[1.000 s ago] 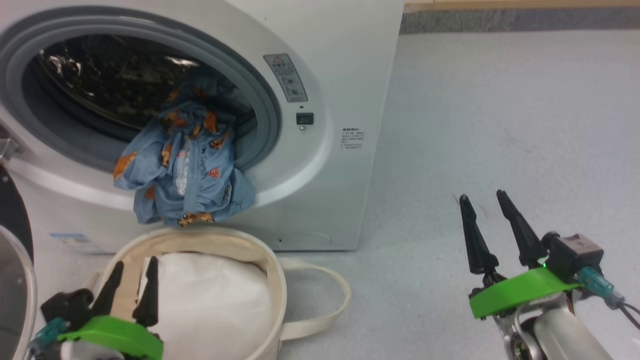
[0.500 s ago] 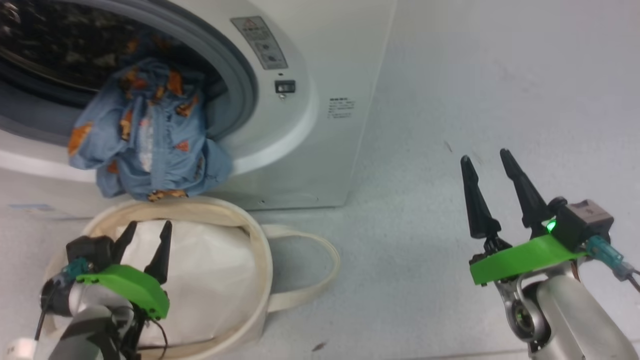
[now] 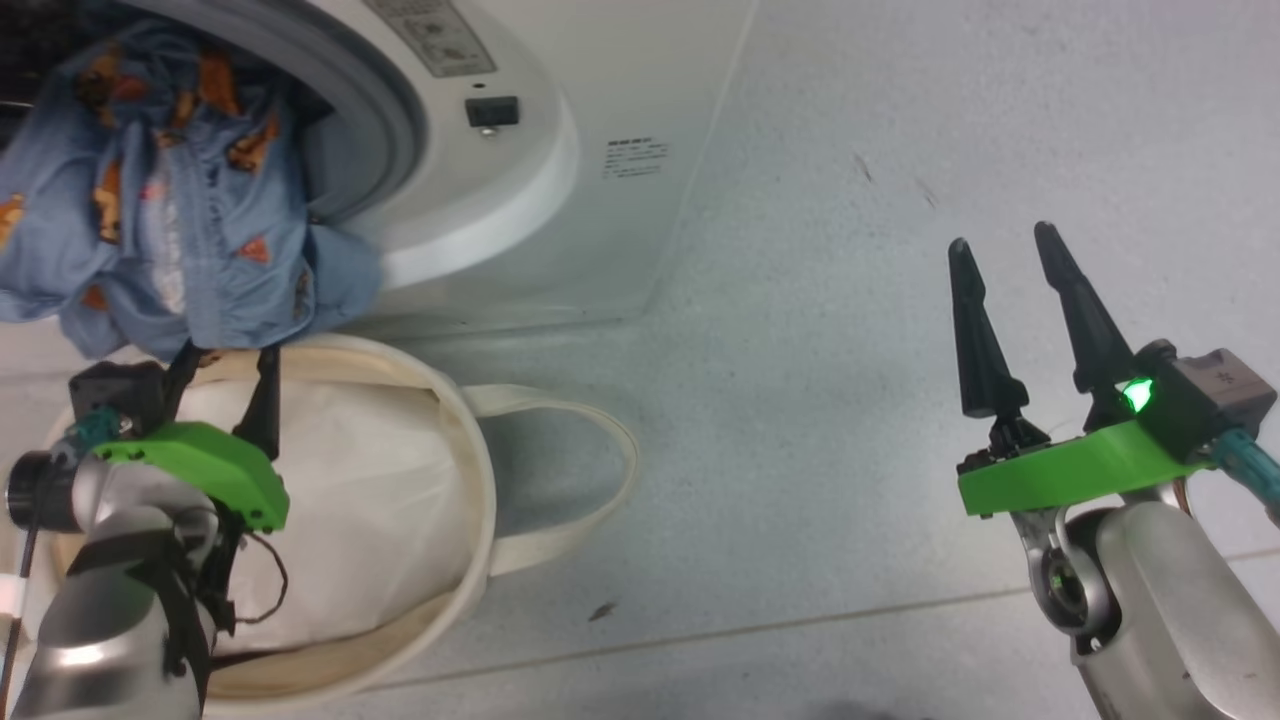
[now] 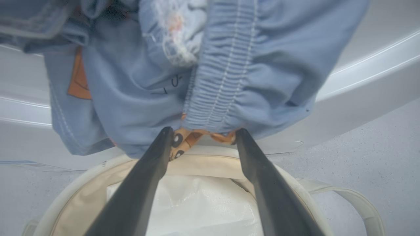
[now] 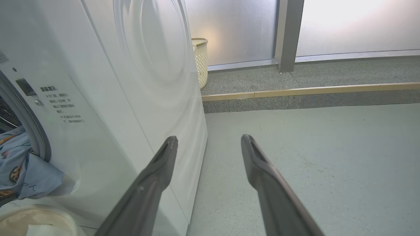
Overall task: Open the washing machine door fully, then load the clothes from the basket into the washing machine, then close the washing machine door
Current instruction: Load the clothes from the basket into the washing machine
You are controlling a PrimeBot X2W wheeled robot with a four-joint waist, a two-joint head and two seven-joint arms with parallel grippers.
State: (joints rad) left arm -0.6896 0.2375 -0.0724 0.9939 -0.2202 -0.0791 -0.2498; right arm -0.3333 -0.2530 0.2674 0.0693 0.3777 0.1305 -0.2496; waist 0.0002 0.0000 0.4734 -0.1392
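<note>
The clothes (image 3: 170,200), blue fabric with orange bears, hang out of the washing machine (image 3: 560,130) mouth and over its white lip. Directly under them stands the basket (image 3: 470,470), with a white cushion (image 3: 360,500) inside. My left gripper (image 3: 225,365) is open above the cushion, its fingertips (image 4: 165,132) at the lowest fold of the clothes (image 4: 131,82), just over the basket rim (image 4: 203,159). My right gripper (image 3: 1003,240) is open and holds nothing over bare floor, right of the machine. The washing machine door is out of view.
In the right wrist view, the machine's white side panel (image 5: 137,98) stands close on the left of my right gripper (image 5: 210,139). Behind it are a wicker bin (image 5: 200,62) and a raised step edge (image 5: 311,90). The basket's looped handle (image 3: 590,470) lies on the floor.
The head camera has tilted, so the whole picture has shifted up and left. My left gripper has come down from over the cushion to the hem of the hanging clothes. Both grippers stay open.
</note>
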